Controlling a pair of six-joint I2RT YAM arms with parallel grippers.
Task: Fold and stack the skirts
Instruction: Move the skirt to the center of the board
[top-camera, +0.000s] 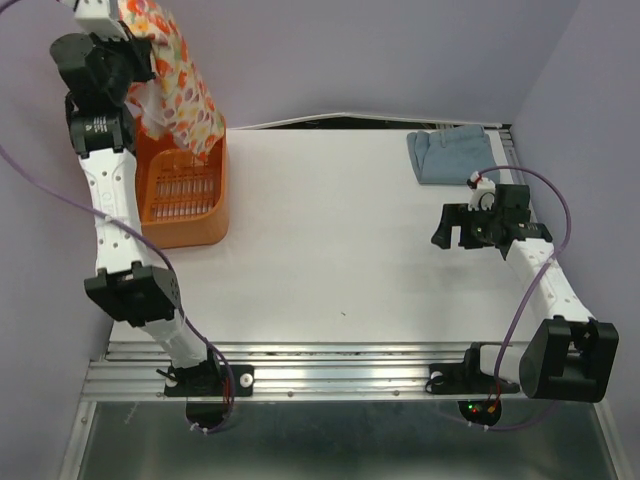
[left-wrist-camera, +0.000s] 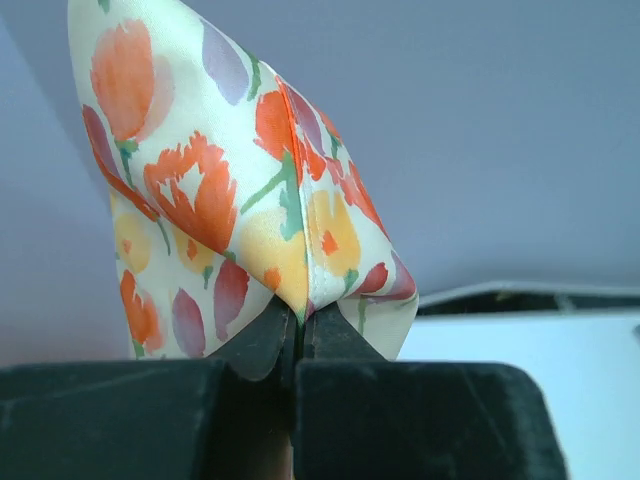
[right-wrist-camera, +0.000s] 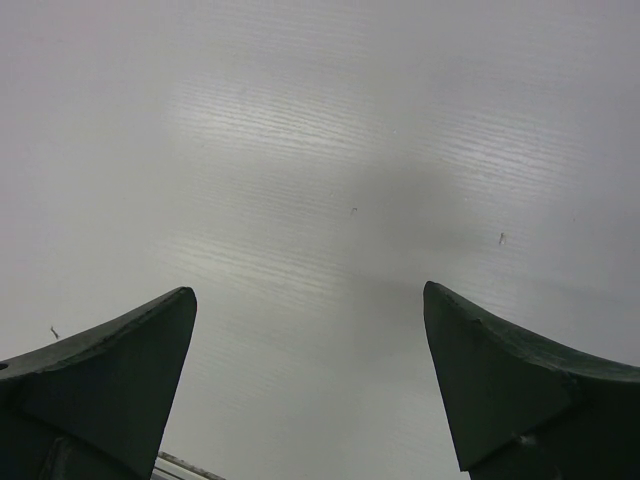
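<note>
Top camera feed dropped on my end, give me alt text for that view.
The left tool holds a floral skirt lifted above the orange basket at the left of the white table. A folded blue skirt lies at the far right corner, with the right tool hanging just in front of it.

An orange basket (top-camera: 190, 232) is set on the white counter (top-camera: 340, 230) at the left. A blue skirt (top-camera: 450, 155) is laid far right.
</note>
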